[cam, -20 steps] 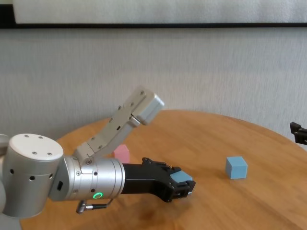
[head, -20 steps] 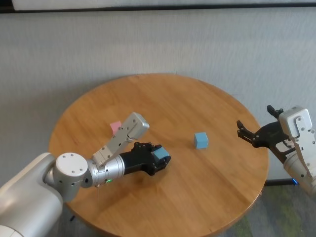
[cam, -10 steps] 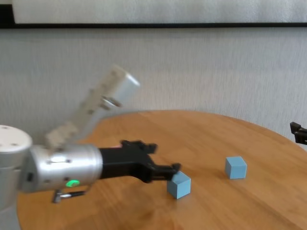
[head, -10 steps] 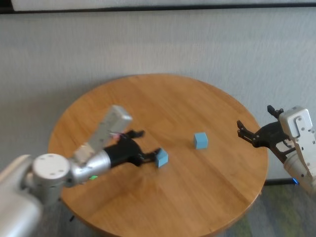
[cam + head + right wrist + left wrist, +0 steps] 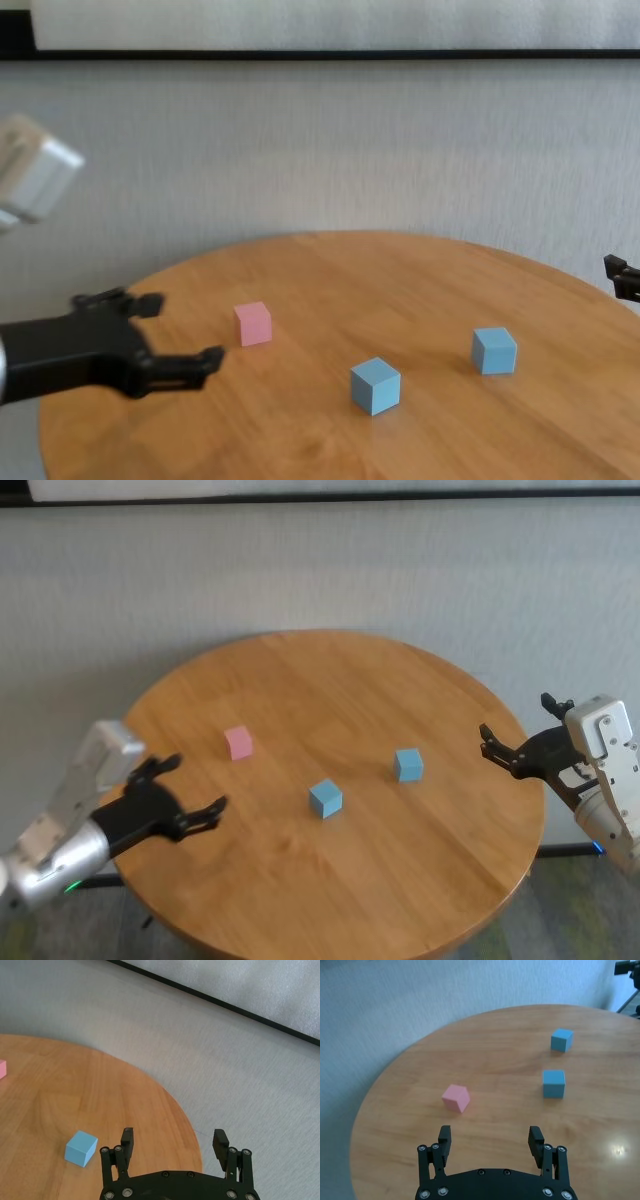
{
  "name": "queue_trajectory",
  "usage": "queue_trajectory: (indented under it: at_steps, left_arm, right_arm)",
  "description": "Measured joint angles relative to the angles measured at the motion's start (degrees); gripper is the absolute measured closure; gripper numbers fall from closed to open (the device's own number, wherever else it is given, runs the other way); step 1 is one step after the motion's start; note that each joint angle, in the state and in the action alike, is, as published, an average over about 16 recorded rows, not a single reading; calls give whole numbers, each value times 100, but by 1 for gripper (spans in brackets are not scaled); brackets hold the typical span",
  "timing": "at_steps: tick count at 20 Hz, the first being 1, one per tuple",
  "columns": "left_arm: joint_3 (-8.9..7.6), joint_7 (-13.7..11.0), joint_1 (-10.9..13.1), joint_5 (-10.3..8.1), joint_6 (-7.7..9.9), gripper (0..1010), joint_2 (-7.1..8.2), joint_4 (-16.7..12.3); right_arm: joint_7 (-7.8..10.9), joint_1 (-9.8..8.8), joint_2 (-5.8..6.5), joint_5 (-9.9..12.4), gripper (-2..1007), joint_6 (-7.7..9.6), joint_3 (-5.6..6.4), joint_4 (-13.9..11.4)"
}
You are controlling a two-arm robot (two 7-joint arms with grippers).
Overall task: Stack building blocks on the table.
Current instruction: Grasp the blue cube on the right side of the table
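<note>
Three cubes lie apart on the round wooden table. The pink block sits at the left. One light blue block sits near the middle. The other light blue block sits to its right. My left gripper is open and empty over the table's left edge, short of the pink block. My right gripper is open and empty beyond the table's right edge.
A grey textured wall rises behind the table. Grey floor shows past the table's right rim. Nothing else lies on the tabletop.
My left gripper let go of the middle light blue block, opened, and drew back left to the table's edge. The block stays on the table. The right arm has not moved.
</note>
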Motion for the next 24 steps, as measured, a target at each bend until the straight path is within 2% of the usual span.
queue_trajectory:
  at_steps: [2,5,11,14,18,21,24]
  left_arm:
    - [-123,59,218,-33,-5,17,161,-233]
    - [-244,115,435,-55,-35,9,304,-425]
    - [-319,141,566,-56,-104,9,370,-498]
    - [-311,142,553,-53,-106,9,362,-484]
    - [-292,142,528,-47,-94,9,352,-464]
    - [-282,142,513,-42,-85,9,346,-453]
    - [-274,142,503,-39,-78,9,341,-444]
  right_arm:
    - [2,-5,-2,-3,4,19,-3,-17]
    - [24,-29,-23,11,5,135,-15,-97]
    - [121,-115,-160,147,5,619,-54,-361]
    - [171,-161,-294,247,4,942,-78,-491]
    - [183,-195,-535,367,5,1397,-109,-584]
    - [120,-178,-742,407,4,1665,-125,-525]
    - [18,-123,-953,381,5,1840,-139,-376]
